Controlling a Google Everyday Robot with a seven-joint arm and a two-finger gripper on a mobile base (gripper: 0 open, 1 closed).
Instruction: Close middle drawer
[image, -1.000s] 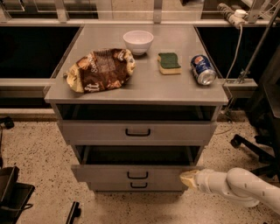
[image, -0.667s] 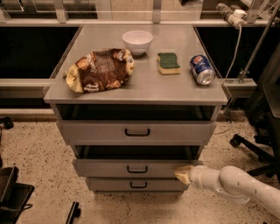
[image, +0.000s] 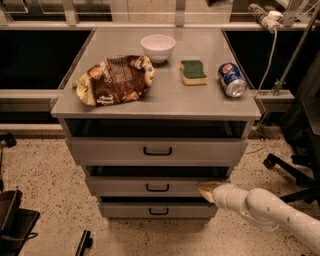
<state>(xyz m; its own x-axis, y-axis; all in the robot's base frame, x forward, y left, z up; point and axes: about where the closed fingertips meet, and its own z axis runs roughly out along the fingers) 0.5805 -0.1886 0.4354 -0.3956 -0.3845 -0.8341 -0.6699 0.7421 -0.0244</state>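
Observation:
The middle drawer (image: 125, 187) is a wide grey metal drawer with a small dark centre pull, second of three in the cabinet. It stands out only a little past the top drawer (image: 110, 151) above it. My gripper (image: 207, 190) on the white arm comes in from the lower right and presses against the right end of the middle drawer's front. The bottom drawer (image: 125, 210) lies just below.
On the cabinet top (image: 210, 102) lie a brown chip bag (image: 115, 79), a white bowl (image: 158, 47), a green sponge (image: 193, 71) and a blue soda can (image: 232, 80). An office chair base (image: 292, 170) stands at the right; dark objects sit on the speckled floor at lower left.
The middle drawer has slid inward from well pulled out to partly open. My gripper has moved in with it, toward the cabinet.

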